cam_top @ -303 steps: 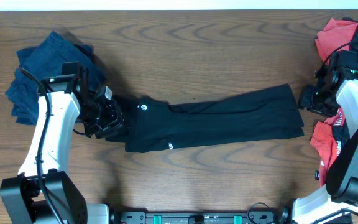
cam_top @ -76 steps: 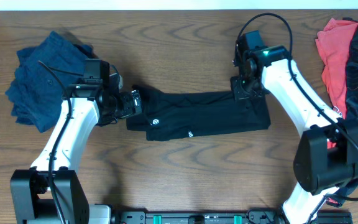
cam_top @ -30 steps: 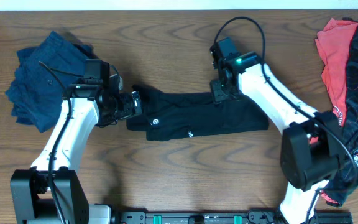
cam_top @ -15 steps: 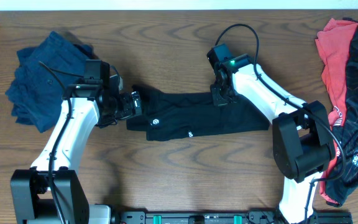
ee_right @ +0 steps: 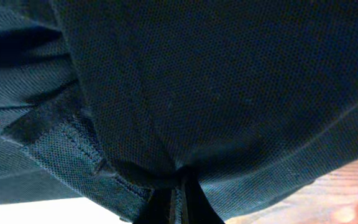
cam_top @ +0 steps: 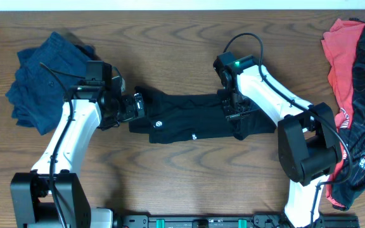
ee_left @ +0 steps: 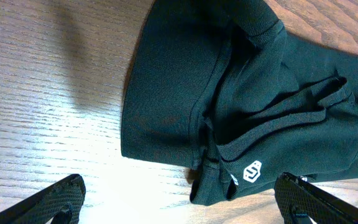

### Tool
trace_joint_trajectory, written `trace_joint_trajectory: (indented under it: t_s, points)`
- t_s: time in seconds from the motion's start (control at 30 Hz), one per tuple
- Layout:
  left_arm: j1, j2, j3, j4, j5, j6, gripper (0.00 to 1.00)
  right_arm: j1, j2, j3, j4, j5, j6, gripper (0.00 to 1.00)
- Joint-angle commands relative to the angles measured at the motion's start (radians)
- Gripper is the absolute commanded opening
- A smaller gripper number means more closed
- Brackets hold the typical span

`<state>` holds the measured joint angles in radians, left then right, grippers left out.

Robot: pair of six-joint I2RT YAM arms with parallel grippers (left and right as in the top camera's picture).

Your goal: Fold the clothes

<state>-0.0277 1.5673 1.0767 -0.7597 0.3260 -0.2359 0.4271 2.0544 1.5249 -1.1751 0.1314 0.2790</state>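
Closest in, the right tool (ee_right: 180, 202) is pinched tight on a fold of the black trousers (ee_right: 216, 93), dark knit cloth filling its wrist view. The left tool (ee_left: 179, 208) stands wide open, its two fingertips (ee_left: 58, 198) far apart low over the wooden counter (ee_left: 48, 93), with the waistband end of the trousers just beyond them and a small white logo showing. From overhead, the trousers (cam_top: 189, 120) lie doubled over mid-counter between the two arms; ten seconds ago they lay stretched full length toward the right. Half a second ago the right tool (cam_top: 233, 111) sat at the trousers' far edge; it has since shifted toward the near edge, dragging cloth with it. The left tool (cam_top: 135, 105) has not moved. Farther off, a blue garment (cam_top: 40, 76) lies crumpled at the left, and red and black clothes (cam_top: 350, 57) are heaped at the right edge.
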Motion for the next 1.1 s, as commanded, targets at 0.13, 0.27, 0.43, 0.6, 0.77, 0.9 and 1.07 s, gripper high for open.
trace_joint_trajectory:
  t_s: [0.13,0.27,0.43,0.6,0.77,0.9,1.07]
  points:
    - [0.004,0.0,0.007,-0.005,-0.013,-0.005,0.98,0.032,0.003,0.003,0.089,-0.145,-0.067,0.02]
    - [0.004,0.0,0.007,-0.006,-0.013,-0.005,0.98,0.051,0.003,0.003,0.122,-0.208,-0.121,0.03]
    - [0.004,0.0,0.007,-0.006,-0.013,-0.005,0.98,0.074,0.003,0.003,0.109,-0.207,-0.151,0.04]
    - [0.004,0.0,0.007,-0.007,-0.013,-0.005,0.98,0.073,0.003,0.003,0.121,-0.206,-0.15,0.26]
    - [0.004,0.0,0.007,-0.011,-0.013,-0.005,0.98,0.057,-0.001,0.01,0.089,-0.163,-0.106,0.28]
    - [0.004,0.0,0.007,-0.01,-0.013,-0.005,0.98,0.042,-0.037,0.032,0.064,-0.095,-0.066,0.28]
    - [0.004,0.0,0.007,-0.01,-0.013,-0.005,0.98,0.019,-0.145,0.044,0.095,0.005,-0.015,0.29]
